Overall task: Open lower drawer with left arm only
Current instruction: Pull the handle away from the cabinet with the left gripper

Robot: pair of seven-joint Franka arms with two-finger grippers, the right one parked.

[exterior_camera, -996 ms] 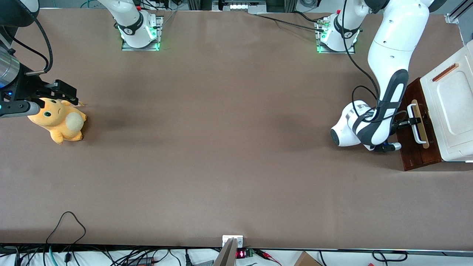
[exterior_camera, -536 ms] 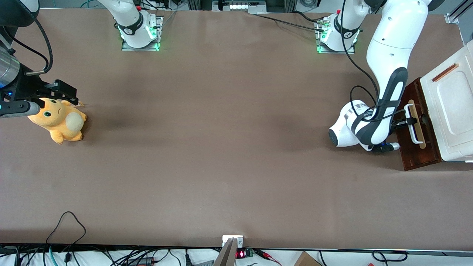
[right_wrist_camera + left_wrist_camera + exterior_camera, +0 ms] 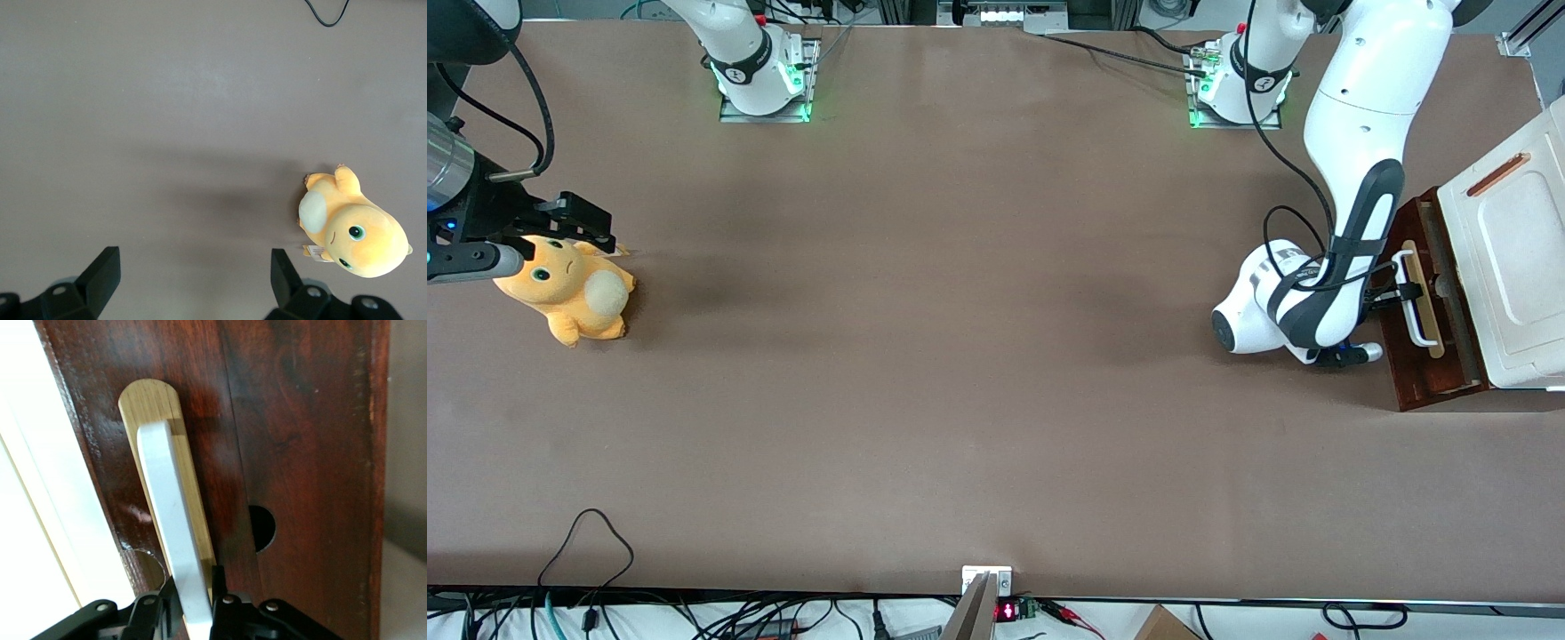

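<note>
Front view: tool (image 3: 1403, 292) clamps lower drawer (image 3: 1414, 356) handle (image 3: 1412, 298); plush (image 3: 567, 286) well apart.

Robotics lab. Two arm bases (image 3: 763, 76) bolted onto brown-covered desk (image 3: 960, 356), green status lights glowing. Loose cables (image 3: 587, 542) along desk edge nearest camera, small red digital readout (image 3: 1005, 611). Test props only: orange plush toy (image 3: 569, 289), small drawer cabinet (image 3: 1507, 267).

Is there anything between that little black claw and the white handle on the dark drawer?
No. In the left wrist view the claw is closed directly on the white handle of the lower drawer, nothing between.
</note>
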